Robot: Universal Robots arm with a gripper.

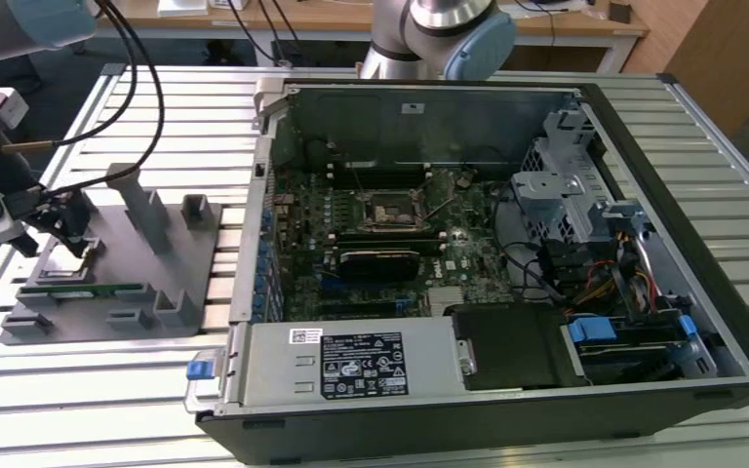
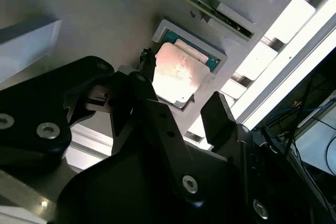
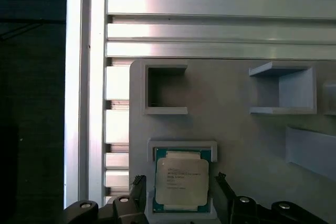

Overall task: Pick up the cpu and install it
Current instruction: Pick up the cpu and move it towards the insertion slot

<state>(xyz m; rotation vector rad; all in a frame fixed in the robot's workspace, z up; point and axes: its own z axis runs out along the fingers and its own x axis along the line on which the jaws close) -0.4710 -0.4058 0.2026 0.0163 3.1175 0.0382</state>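
Observation:
The cpu (image 3: 181,182), a flat square chip with a silvery top plate, lies in a shallow square nest on the grey fixture plate (image 3: 236,129). It also shows in the second wrist view (image 2: 176,72). My gripper (image 3: 180,190) (image 2: 181,95) is open, with one black finger on each side of the chip (image 2: 144,74); I cannot tell whether they touch it. In the exterior view the gripper (image 1: 59,234) hangs over the plate's left part, far left of the black motherboard socket (image 1: 388,208) inside the open computer case (image 1: 635,136).
A long green memory stick (image 1: 82,289) lies on the fixture plate (image 1: 140,283) beside the nest, among several upright grey posts (image 1: 134,195). The slatted metal table (image 1: 114,380) carries both plate and case. The arm's base (image 1: 433,39) stands behind the case.

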